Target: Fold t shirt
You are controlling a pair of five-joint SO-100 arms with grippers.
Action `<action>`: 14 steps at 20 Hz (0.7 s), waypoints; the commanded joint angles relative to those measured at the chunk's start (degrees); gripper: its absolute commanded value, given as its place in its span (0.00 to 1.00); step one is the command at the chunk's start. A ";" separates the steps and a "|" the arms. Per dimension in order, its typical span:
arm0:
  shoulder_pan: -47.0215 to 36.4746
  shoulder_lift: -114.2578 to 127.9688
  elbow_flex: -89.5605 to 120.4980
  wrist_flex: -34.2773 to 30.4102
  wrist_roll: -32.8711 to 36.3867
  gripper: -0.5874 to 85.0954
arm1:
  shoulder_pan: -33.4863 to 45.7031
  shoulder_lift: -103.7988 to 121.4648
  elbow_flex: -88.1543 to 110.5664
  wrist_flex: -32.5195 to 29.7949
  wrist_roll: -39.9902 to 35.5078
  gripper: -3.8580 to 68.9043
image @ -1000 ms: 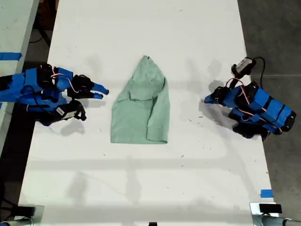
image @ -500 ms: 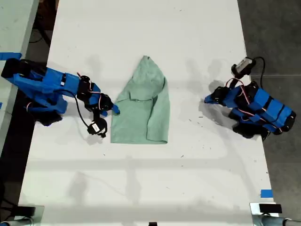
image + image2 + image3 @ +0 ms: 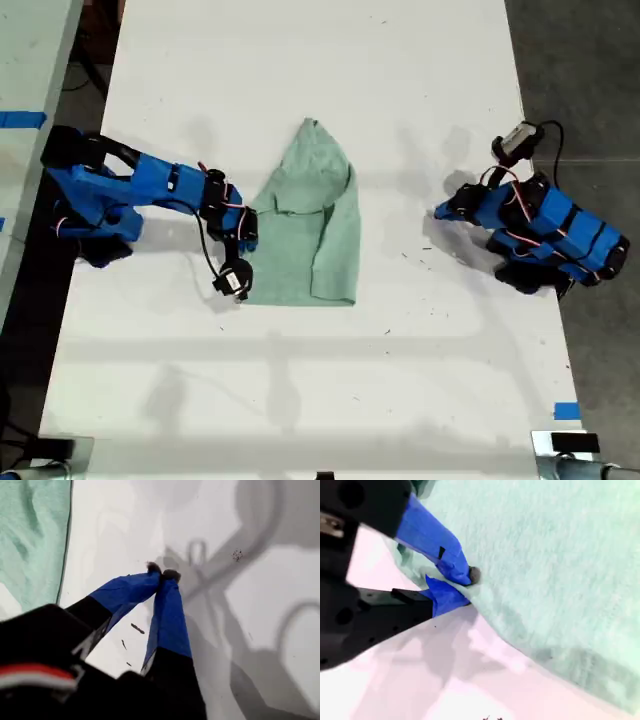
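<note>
Since a second ago the arm on the exterior view's left has swung out from its folded rest and reached to the t shirt point(image 3: 302, 225), while the shirt itself has not shifted. It lies flat at the middle of the white table point(image 3: 300, 400), already narrowed, with one sleeve folded in over the body and the collar end pointing to the far side. My second gripper point(image 3: 454, 586) is at the shirt's left edge in the exterior view, near the hem corner; its jaws are nearly closed, one finger over the cloth edge and one under it, pinching the hem. My first gripper point(image 3: 162, 574) sits well apart on the exterior view's right, over bare table, tips pressed together on nothing. I judge this the start of the next fold: the grasp is being taken. Next, lift that edge and carry it across without dragging the folded sleeve open.
</note>
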 commanded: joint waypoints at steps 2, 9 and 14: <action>-0.26 -5.36 -15.91 12.92 3.34 0.00 | 0.44 0.70 1.76 -0.18 -0.62 0.07; 0.26 -20.13 -53.35 27.77 9.32 0.00 | 0.35 0.70 1.67 -0.18 -0.70 0.07; 0.62 -20.13 -58.18 20.83 12.57 0.00 | 0.26 0.70 1.67 -0.18 -0.70 0.07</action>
